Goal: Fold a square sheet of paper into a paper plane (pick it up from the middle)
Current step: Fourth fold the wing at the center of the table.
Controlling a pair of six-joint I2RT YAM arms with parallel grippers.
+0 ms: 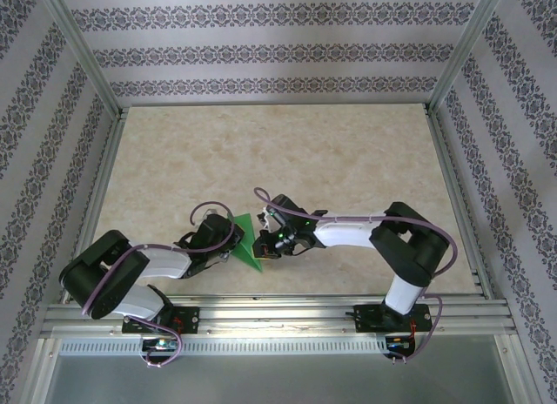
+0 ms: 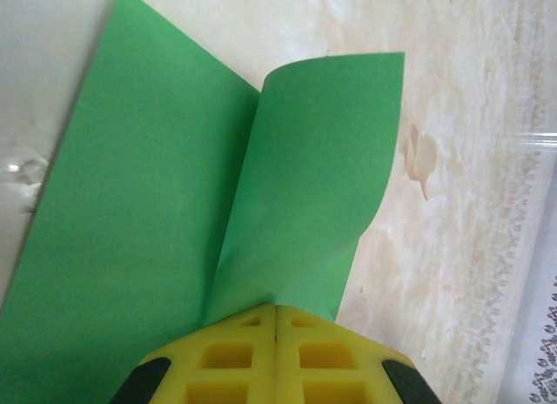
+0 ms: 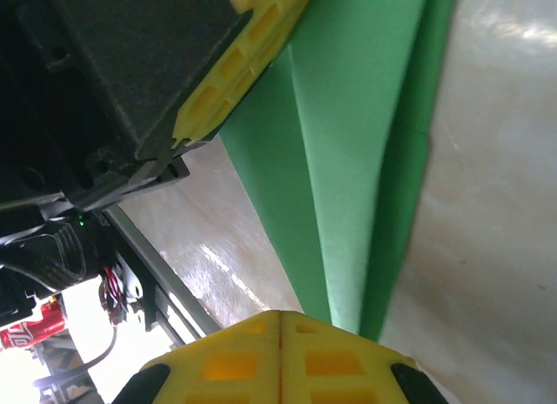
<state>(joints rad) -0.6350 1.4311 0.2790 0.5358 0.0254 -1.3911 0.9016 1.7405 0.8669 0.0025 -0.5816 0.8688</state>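
Observation:
The green sheet of paper [image 1: 246,241] lies between the two arms near the table's front edge, folded into an angular shape. In the left wrist view the paper [image 2: 174,204] spreads flat on the left and curls up in a flap on the right. Both parts meet at the tips of my left gripper [image 2: 276,310], which is shut on it. In the right wrist view the paper [image 3: 348,160] is a long strip with lengthwise creases. It runs under the right finger [image 3: 335,360] of my right gripper [image 3: 280,315], whose jaws are pressed together. The left gripper's yellow finger [image 3: 239,64] is at the strip's far end.
The beige table [image 1: 287,160] stretches away behind the arms, framed by aluminium rails [image 1: 270,313] and patterned walls. The two grippers [image 1: 228,239] [image 1: 263,245] sit close together, a paper's width apart. The front rail [image 3: 165,273] lies on the near side of the right gripper.

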